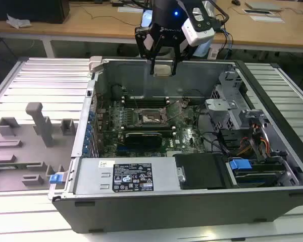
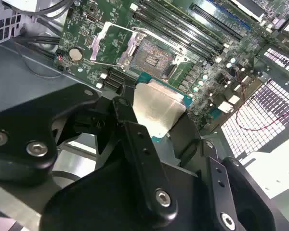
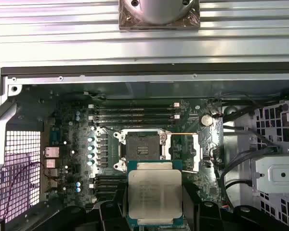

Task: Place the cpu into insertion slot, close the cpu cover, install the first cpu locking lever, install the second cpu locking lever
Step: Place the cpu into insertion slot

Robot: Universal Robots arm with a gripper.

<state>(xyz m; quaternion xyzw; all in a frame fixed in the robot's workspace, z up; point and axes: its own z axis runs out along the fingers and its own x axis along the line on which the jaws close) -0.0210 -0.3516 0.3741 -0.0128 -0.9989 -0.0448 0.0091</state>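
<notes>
- At the exterior view's left, a flat grey fixture plate (image 1: 20, 151) with upright grey blocks lies on the ribbed metal table (image 1: 50, 75), beside the open black-and-silver computer case (image 1: 156, 206).
- Inside the case, the green motherboard (image 1: 184, 136) lies flat. The insertion slot (image 1: 152, 117), a square black-framed socket with a dark grey centre, sits near its middle and is uncovered.
- In the first wrist view, the cpu cover (image 3: 166, 146), a thin silvery metal frame, seems swung open just beside the slot, though its exact tilt is hard to judge.
- The black gripper (image 1: 163, 64) hangs from the arm's wrist, pointing straight down over the case's far wall, higher than the motherboard.
- Its 2 fingers (image 1: 152, 63) are narrowed onto opposite edges of the cpu (image 1: 162, 70), a small flat square chip with a pale silvery top, which they hold level.
- The cpu is in the air, well apart from the slot. In both wrist views the slot lies beyond the chip's edge, not beneath it.
- A white camera block (image 1: 198, 26) rides on the wrist.
- At the exterior view's right, a silvery metal drive cage (image 1: 231, 103) and a blue plastic tab (image 1: 240, 165) sit within the case.
</notes>
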